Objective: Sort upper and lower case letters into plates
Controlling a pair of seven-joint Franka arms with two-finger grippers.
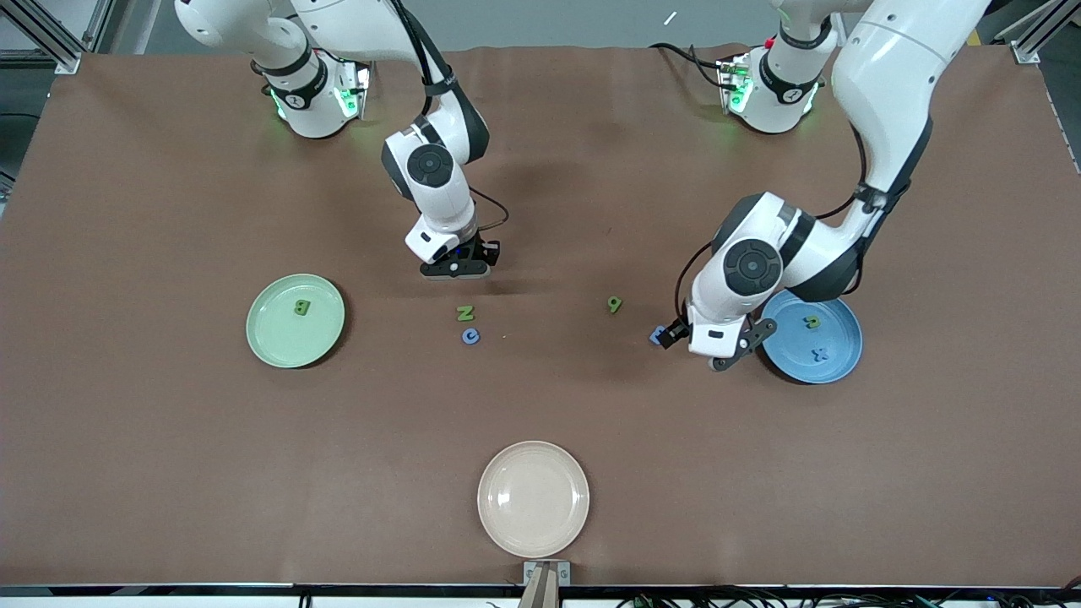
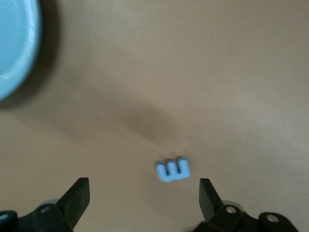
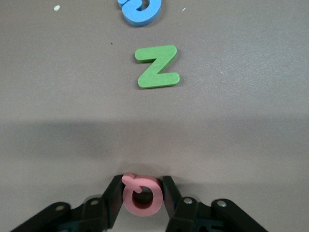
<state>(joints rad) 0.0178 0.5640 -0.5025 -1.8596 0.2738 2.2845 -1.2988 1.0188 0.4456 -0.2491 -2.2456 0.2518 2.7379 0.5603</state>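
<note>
My right gripper point(image 1: 457, 269) is low over the table's middle, shut on the pink letter point(image 3: 142, 194). A green Z point(image 1: 465, 313) and a blue c point(image 1: 471, 336) lie just nearer the camera; both show in the right wrist view, the Z point(image 3: 157, 66) and the c point(image 3: 141, 10). My left gripper point(image 1: 718, 350) is open beside the blue plate point(image 1: 838, 331), well above a blue letter point(image 1: 658, 335). That letter point(image 2: 174, 169) lies on the table just ahead of the open fingers point(image 2: 208, 195). The blue plate holds a green letter point(image 1: 812, 321) and a blue x point(image 1: 817, 355). The mint plate point(image 1: 279, 339) holds a green B point(image 1: 301, 307). A green letter point(image 1: 615, 304) lies between the arms.
A beige plate point(image 1: 533, 498) sits near the table's front edge, at the middle. The blue plate's rim point(image 2: 12, 48) shows at a corner of the left wrist view. The brown table cover is bare around the plates.
</note>
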